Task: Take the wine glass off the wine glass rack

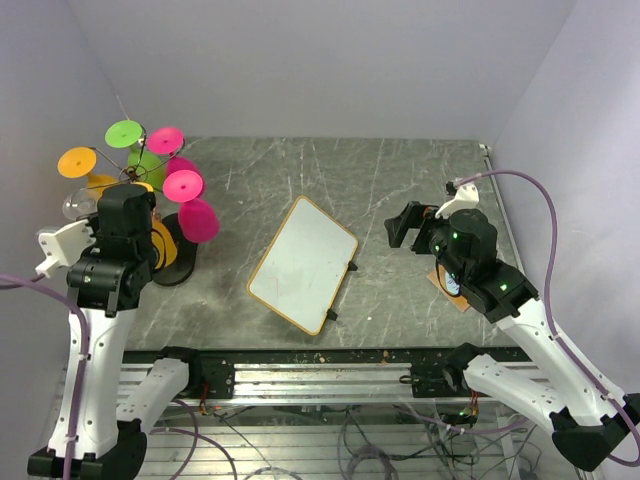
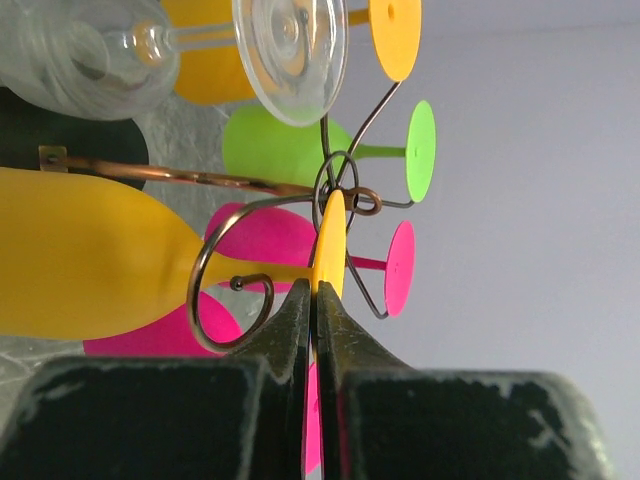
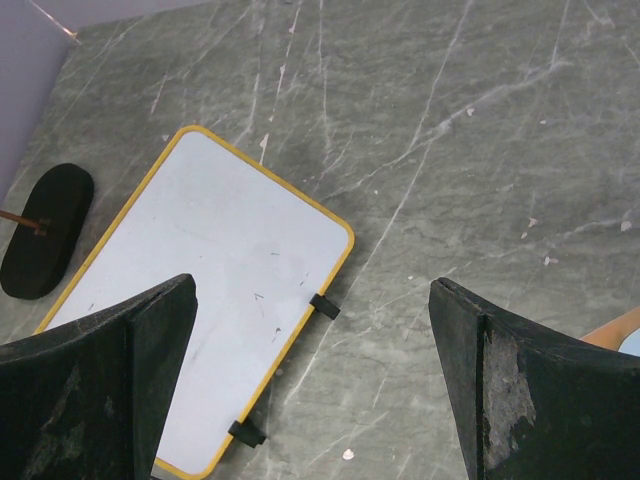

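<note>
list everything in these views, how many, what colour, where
rack: one, dark wire with black base, far left of table
yellow glass: two, hanging on rack; one pinched at its foot
pink glass: two, on rack
green glass: one, on rack
clear glass: one, on rack
whiteboard: one, white with yellow frame, table centre
flat piece: one, orange-brown, mostly hidden under right arm
table: one, grey marble
left gripper: shut on a yellow glass's foot, at rack
right gripper: open, empty, above table right of whiteboard
</note>
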### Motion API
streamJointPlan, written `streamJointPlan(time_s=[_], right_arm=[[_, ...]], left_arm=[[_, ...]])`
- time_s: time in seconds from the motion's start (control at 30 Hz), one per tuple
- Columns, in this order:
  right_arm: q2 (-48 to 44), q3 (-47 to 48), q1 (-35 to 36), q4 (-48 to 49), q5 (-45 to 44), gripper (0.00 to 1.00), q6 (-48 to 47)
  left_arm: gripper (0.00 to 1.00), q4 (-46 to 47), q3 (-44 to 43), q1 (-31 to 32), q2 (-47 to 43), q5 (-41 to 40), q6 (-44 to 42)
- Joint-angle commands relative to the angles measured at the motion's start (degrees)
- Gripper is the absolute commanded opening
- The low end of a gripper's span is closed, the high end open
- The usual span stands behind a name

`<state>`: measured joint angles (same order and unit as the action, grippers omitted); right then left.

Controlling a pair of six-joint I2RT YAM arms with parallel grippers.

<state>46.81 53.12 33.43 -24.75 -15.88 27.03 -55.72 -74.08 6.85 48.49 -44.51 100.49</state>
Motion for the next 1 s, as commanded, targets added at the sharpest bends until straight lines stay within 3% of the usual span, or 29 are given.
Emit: streamJointPlan(time_s=[0.0, 0.2, 0.67, 0.97], right_arm=[[-0.25, 1.54, -0.3, -0.18, -0.8, 1.0, 0.17], [-0.33, 1.52, -0.29, 0.02, -0.18, 1.0, 0.52], [-0.16, 1.99, -0.3, 0.72, 3.65, 1.0, 1.85], [3.39, 1.98, -0.3, 6.93, 19.63, 1.0, 3.94]], left_arm=[[0.07, 2.95, 0.28, 0.26, -0.09, 2.87, 0.55], [0.07, 6.0, 2.04, 0.2, -2.14, 10.33, 0.38], [0.07, -1.2, 0.69, 0.26, -11.16, 22.24, 1.6], [0.07, 10.73, 7.55, 0.27, -22.0, 37.28, -4.2]])
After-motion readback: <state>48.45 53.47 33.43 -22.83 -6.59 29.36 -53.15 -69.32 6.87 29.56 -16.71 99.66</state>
